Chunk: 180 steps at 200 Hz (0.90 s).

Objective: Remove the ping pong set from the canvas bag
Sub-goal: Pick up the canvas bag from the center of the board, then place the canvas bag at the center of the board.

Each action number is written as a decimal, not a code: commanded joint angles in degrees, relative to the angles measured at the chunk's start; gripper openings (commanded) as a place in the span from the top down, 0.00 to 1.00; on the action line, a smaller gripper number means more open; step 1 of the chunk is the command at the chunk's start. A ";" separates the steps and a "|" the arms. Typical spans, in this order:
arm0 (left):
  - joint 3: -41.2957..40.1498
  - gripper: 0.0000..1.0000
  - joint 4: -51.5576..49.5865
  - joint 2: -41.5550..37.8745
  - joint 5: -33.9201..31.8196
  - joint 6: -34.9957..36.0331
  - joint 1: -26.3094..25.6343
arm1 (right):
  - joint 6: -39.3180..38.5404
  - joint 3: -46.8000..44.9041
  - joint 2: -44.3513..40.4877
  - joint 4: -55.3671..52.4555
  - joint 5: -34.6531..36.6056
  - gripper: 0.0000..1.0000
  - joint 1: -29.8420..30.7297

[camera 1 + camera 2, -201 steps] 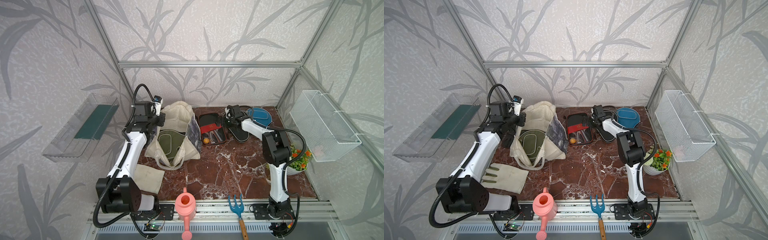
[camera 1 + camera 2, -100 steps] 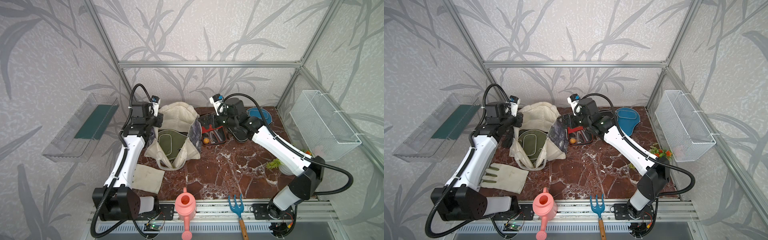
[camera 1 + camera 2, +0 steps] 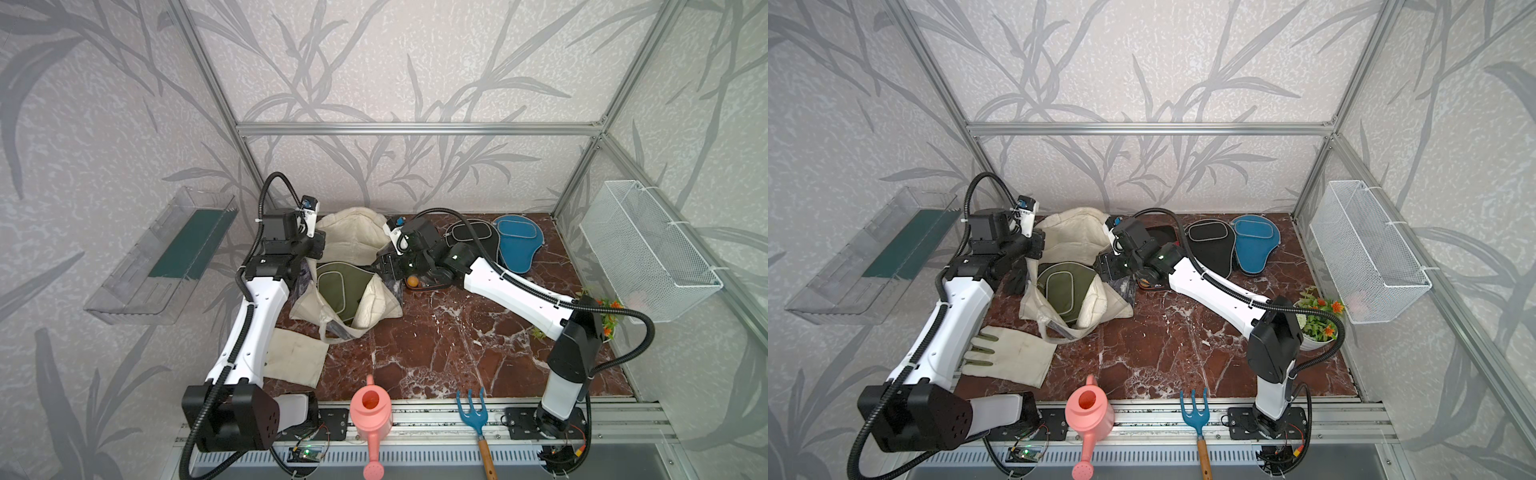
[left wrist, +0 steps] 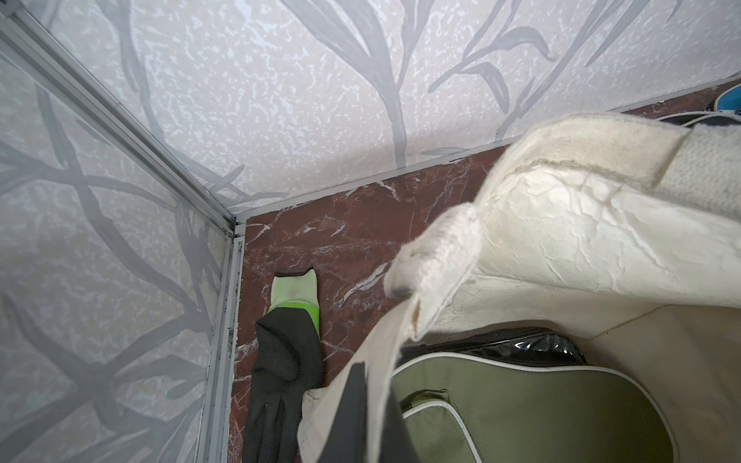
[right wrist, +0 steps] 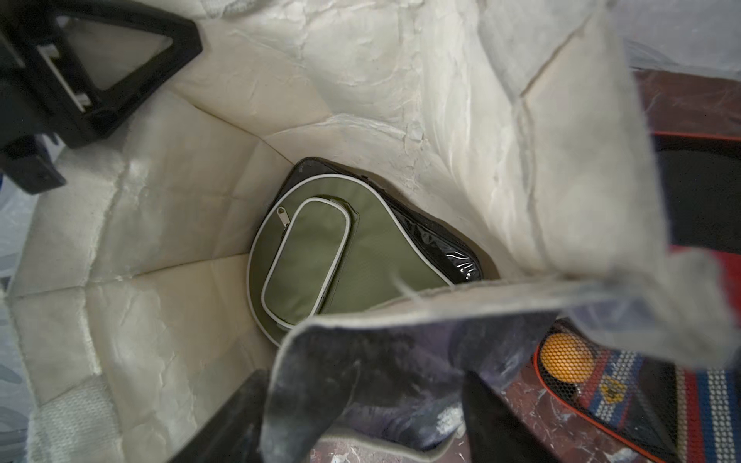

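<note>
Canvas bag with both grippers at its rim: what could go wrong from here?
1. The right gripper straddles the canvas bag wall, not the olive case inside; closing there would likely grab only cloth.
2. The left gripper pinches the opposite rim; pulling both sides might tip or drag the bag.
3. The mesh-fronted case with the orange ball lies beside the bag, so it could get shoved.
</note>
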 commanded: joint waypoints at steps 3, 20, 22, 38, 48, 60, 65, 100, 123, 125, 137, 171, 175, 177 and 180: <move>1.15 1.00 6.04 -4.04 -1.22 0.42 -0.23 | -1.30 1.90 0.30 -3.84 0.25 0.90 -0.15; 1.81 1.00 6.25 -4.47 -3.95 0.44 -0.22 | -2.27 1.95 -0.47 -4.53 -1.10 1.00 -0.15; 1.89 1.00 6.29 -4.57 -4.23 0.53 -0.25 | -2.44 1.93 -0.68 -4.60 -1.27 1.00 -0.19; 4.29 1.00 4.35 -4.62 -5.98 1.41 -0.19 | -3.26 1.11 -2.42 -4.79 -2.49 1.00 -0.15; 6.82 1.00 1.94 -4.46 -6.19 1.56 -0.26 | -3.74 0.55 -3.94 -5.00 -3.17 1.00 -0.15; 9.40 1.00 -0.80 -4.46 -5.34 1.72 -0.19 | -4.28 -0.41 -6.22 -5.09 -4.28 1.00 -0.19; 10.18 1.00 -1.59 -4.59 -4.88 1.76 -0.18 | -4.44 -0.89 -7.91 -5.09 -4.45 1.00 -0.15; 13.84 1.00 -5.35 -6.82 -1.92 -0.40 -0.31 | -5.34 -5.09 -17.24 -6.83 -3.53 1.00 -0.10; 16.78 1.00 -8.61 -7.48 -0.13 -1.33 -0.33 | -5.34 -8.23 -22.81 -8.39 -2.13 1.00 -0.08; 17.00 1.00 -8.94 -7.46 0.10 -1.42 -0.35 | -5.32 -8.55 -23.29 -8.49 -2.01 1.00 -0.07; 18.11 1.00 -10.27 -7.67 1.51 -2.08 -0.30 | -5.00 -10.47 -25.93 -9.20 -1.10 1.00 -0.14; 19.37 1.00 -13.18 -7.75 8.54 -5.86 -0.56 | -3.54 -14.95 -33.10 -11.28 1.48 1.00 -0.06; 19.12 1.00 -13.36 -7.84 9.50 -6.28 -0.69 | -3.42 -15.43 -33.85 -11.57 1.82 1.00 -0.10; 18.97 1.00 -13.33 -7.86 9.94 -6.53 -0.77 | -3.37 -15.51 -34.20 -11.74 2.05 1.00 -0.14; 18.55 1.00 -13.38 -7.91 10.59 -7.09 -0.78 | -3.28 -15.71 -34.75 -12.00 2.41 1.00 -0.09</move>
